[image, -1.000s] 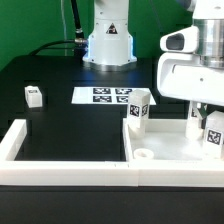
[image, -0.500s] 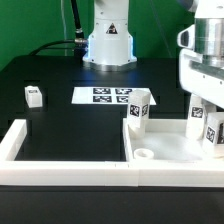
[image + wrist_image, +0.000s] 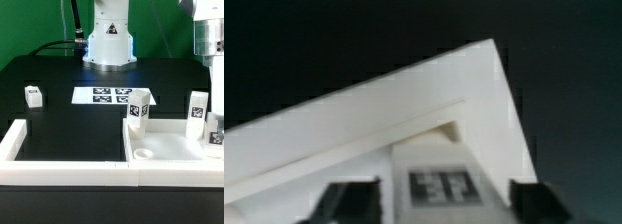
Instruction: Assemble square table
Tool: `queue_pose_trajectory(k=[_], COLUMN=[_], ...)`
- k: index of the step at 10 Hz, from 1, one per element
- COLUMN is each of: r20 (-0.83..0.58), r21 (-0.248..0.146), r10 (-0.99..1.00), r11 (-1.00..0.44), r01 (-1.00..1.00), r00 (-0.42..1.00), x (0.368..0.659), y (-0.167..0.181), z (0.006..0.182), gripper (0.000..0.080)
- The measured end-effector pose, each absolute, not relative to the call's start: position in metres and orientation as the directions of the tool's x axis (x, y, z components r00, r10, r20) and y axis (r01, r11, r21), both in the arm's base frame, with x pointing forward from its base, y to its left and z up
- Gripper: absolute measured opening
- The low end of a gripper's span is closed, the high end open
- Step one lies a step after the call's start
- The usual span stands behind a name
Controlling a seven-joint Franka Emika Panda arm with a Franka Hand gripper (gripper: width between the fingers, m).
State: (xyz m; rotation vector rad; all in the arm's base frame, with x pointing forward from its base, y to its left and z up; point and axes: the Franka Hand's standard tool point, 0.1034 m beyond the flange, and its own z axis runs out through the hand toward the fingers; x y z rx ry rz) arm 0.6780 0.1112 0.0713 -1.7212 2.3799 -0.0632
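Note:
The square table slab (image 3: 170, 150) lies at the exterior view's right, inside the border wall's corner, with a round hole (image 3: 145, 155) near its front. A tagged leg block (image 3: 140, 108) stands at its back left corner. Two more leg blocks (image 3: 197, 108) (image 3: 216, 130) stand at its right side. A fourth small leg (image 3: 33, 96) lies alone at the exterior view's left. My gripper (image 3: 439, 200) is open, lowered around the front right leg's top. In the wrist view a tagged leg top (image 3: 441, 185) shows between the dark fingers (image 3: 349, 200), apart from both, over the slab's corner (image 3: 438, 100).
The marker board (image 3: 105, 96) lies flat behind the slab's left. The long white U-shaped border wall (image 3: 60, 168) runs along the front and left. The robot base (image 3: 108, 40) stands at the back. My arm (image 3: 210, 35) hangs at the upper right edge.
My gripper has turned in place at the right-hand legs and mostly left the exterior view. The leg it is around stays standing on the slab.

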Motion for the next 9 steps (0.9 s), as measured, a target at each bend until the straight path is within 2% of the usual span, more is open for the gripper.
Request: queue_pose_trajectory(k=[1, 2, 3, 4, 7, 8, 9], r20=[-0.089, -0.02, 0.006, 0.019, 0.069, 0.106, 0.102], r21=[-0.195, -0.242, -0.243, -0.241, -0.229, -0.179, -0.187], r10=[-0.994, -0.977, -0.948, -0.935, -0.844, -0.701, -0.734], r11=[0.083, -0.201, -0.309, -0.348, -0.532, -0.711, -0.677], r01=[-0.977, -0.949, -0.92, -0.906, -0.815, -0.68, -0.712], r00=[-0.067, 0.212, 0.317, 0.354, 0.532, 0.705, 0.672], x=[0.6801, 0.682, 0.6806, 0.6806, 0.6807, 0.6855, 0.6851], y=[0.1099, 0.1076, 0.1082, 0.1076, 0.1064, 0.1051, 0.1049], z=[0.0724, 0.0714, 0.0697, 0.0696, 0.0692, 0.0728, 0.0718], gripper=[0.0532, 0.0612, 0.0612, 0.0642, 0.0649, 0.0649, 0.0649])
